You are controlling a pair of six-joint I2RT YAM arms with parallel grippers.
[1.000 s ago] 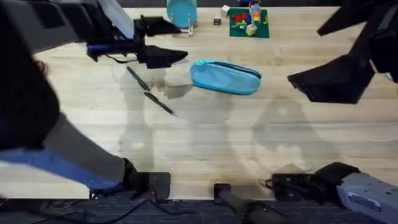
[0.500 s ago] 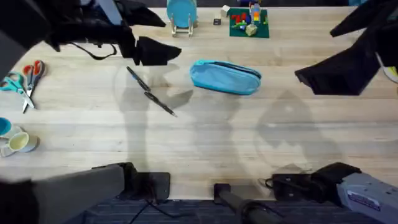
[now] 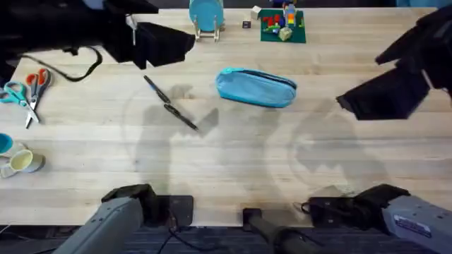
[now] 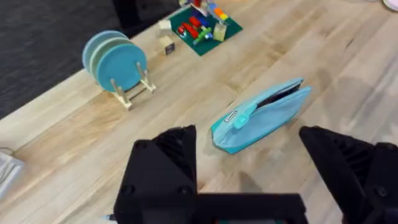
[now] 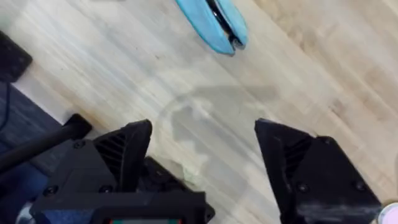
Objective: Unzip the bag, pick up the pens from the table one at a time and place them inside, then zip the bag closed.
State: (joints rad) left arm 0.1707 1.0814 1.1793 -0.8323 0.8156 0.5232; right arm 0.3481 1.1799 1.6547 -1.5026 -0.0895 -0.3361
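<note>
The light blue bag [image 3: 256, 87] lies on the table [image 3: 233, 162] with a dark zipper line along its top; I cannot tell if it is unzipped. Two dark pens [image 3: 157, 89] [image 3: 181, 117] lie end to end to its left. My left gripper [image 3: 169, 44] hovers above the table behind the pens, open and holding nothing. In the left wrist view the bag [image 4: 264, 115] and its pale pull tab [image 4: 231, 117] show between the open fingers [image 4: 165, 168]. My right gripper [image 3: 385, 95] hangs open to the right of the bag, whose end [image 5: 214, 22] shows ahead of it.
Orange- and teal-handled scissors [image 3: 30, 90] and two small cups [image 3: 20, 161] sit at the left edge. A blue disc on a wooden stand [image 3: 205, 14] and a green plate of toy bricks [image 3: 282, 25] stand at the back.
My left arm has drawn back to the left and up, uncovering the scissors and cups. The right gripper has shifted slightly. Bag and pens have not moved.
</note>
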